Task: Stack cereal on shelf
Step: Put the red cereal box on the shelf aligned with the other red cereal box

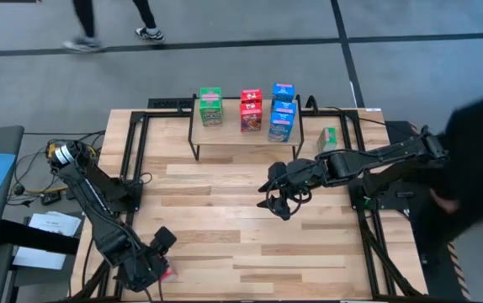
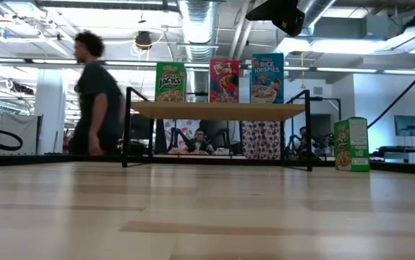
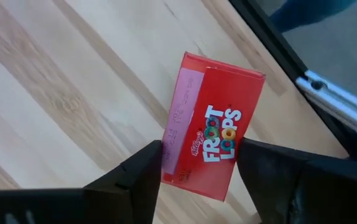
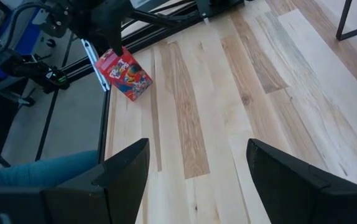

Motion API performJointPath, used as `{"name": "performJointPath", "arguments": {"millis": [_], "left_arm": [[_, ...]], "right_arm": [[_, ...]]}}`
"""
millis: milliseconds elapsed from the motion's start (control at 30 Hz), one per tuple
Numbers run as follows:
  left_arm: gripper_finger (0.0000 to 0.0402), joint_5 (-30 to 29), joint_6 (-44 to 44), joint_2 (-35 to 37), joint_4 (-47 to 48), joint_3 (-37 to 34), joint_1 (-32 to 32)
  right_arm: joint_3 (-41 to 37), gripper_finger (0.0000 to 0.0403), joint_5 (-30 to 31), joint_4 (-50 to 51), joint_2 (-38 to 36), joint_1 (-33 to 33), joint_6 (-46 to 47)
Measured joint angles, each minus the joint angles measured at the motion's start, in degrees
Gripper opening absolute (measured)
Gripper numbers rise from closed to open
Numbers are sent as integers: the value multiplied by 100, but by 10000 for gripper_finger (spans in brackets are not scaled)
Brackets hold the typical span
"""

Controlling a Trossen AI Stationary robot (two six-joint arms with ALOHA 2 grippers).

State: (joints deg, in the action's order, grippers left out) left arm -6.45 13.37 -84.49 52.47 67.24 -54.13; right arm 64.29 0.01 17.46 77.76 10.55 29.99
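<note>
With several cereal boxes [image 1: 247, 110] standing on the shelf [image 1: 233, 137] and a green box [image 1: 327, 139] just beside it, the left claw [image 3: 198, 171] is clamping on a red box [image 3: 211, 144] at the desk [image 1: 225, 219] corner well away from the shelf, while the right claw [image 4: 197, 163] is hanging apart and empty in front of it.

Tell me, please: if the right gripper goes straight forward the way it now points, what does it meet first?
Probably the bare tabletop: the right gripper, fingers open, angles down at the planks. Beyond that lies the red cereal box under the left gripper, though depth is unclear.
</note>
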Motion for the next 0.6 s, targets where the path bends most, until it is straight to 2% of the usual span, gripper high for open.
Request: {"name": "performJointPath", "arguments": {"millis": [300, 600], "left_arm": [[183, -635, 588, 0, 147, 424, 381], [183, -711, 1299, 2, 174, 813, 1198]], "right_arm": [[0, 294, 0, -577, 0, -20, -143], [2, 294, 0, -809, 0, -20, -303]]}}
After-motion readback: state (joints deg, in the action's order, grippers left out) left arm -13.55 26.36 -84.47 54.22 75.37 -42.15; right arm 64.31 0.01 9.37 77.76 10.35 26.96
